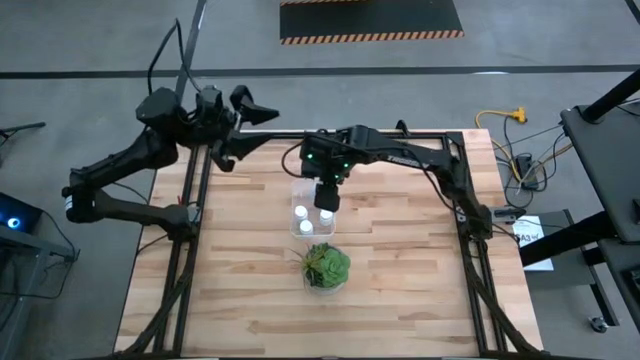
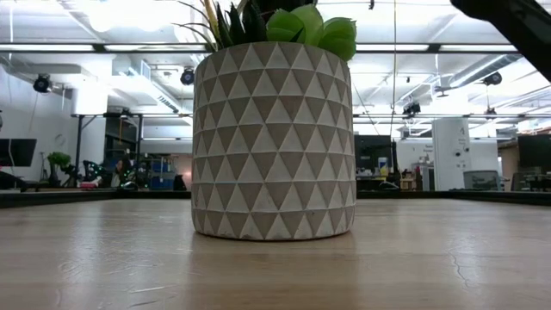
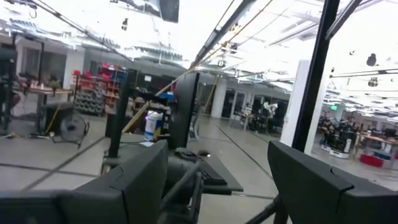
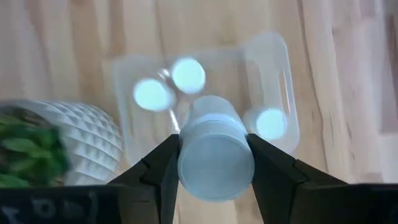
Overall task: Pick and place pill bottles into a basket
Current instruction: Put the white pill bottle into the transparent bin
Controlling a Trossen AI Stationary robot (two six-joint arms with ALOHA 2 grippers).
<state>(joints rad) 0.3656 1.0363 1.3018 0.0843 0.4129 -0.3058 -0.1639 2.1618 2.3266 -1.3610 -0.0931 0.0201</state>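
- Three pill bottles (image 4: pixel 188 75) already stand in the basket (image 4: pixel 273 50), their white caps facing straight up; the basket sits on the tabletop (image 1: pixel 400 280) just beside the potted plant (image 1: pixel 325 266).
- The right end effector (image 4: pixel 214 165) is clamped on a fourth bottle (image 4: pixel 216 158), hanging above the basket's open top.
- That held bottle is upright: its long axis runs vertical, cap toward the wrist camera, base toward the basket.
- The left end effector (image 3: pixel 217 180) waits off the tabletop's far left corner, its fingers apart and holding nothing.
- By my reading the task is about midway: lowering and releasing this bottle comes next. No other loose bottles show on the tabletop.
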